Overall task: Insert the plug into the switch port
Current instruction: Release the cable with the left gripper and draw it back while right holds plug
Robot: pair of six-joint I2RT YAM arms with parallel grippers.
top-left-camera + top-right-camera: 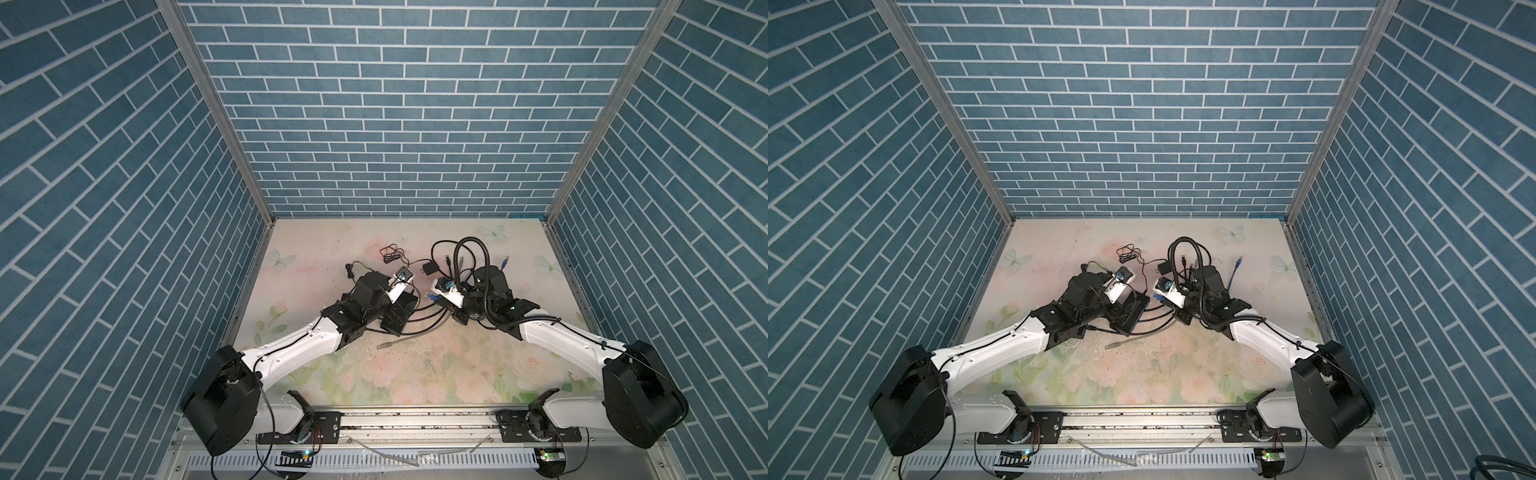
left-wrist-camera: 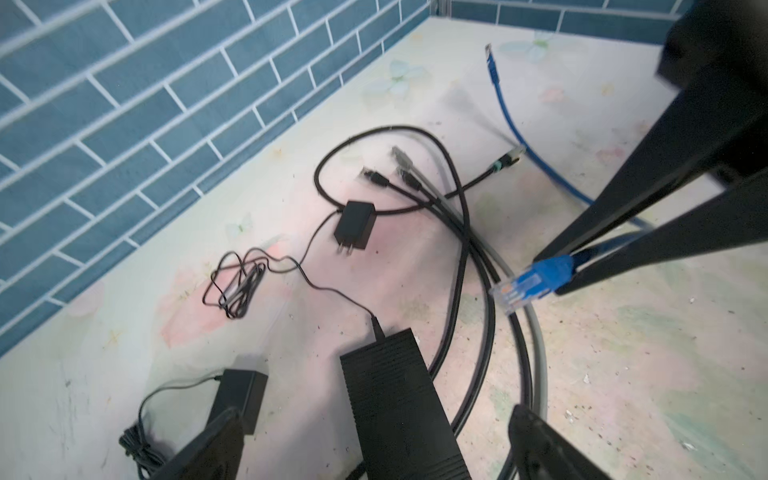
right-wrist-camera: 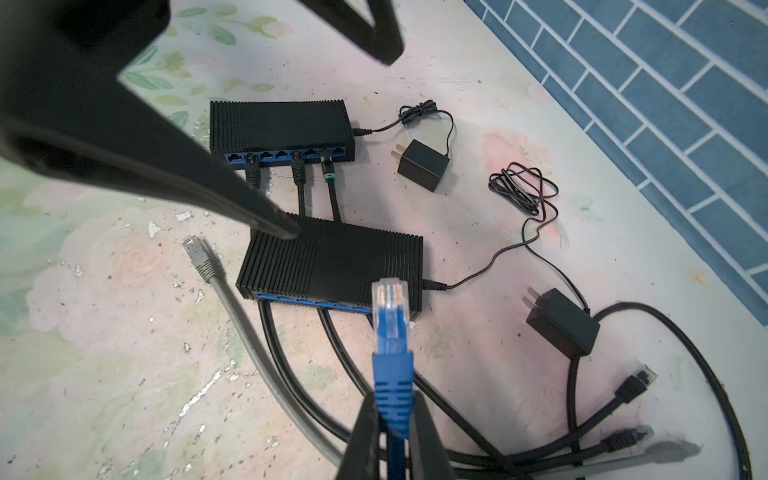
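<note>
Blue plug [image 3: 390, 320] nipped in right gripper [image 3: 392, 401] — left gripper [image 2: 374, 411] wide, perhaps astride switch [image 2: 399, 374].

Both top views look steeply down from high behind the arms [image 1: 291, 353]. Wrist cameras sit close behind their own jaws; both show the switch [image 2: 399, 395] [image 3: 332, 262] at the left gripper [image 2: 376, 415].

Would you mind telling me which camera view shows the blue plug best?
The right wrist view: the blue plug sits centred and sharp, contacts visible, pinched in the right gripper. The left wrist view shows the plug side-on, slightly blurred. In both top views it is a tiny blue speck.
</note>
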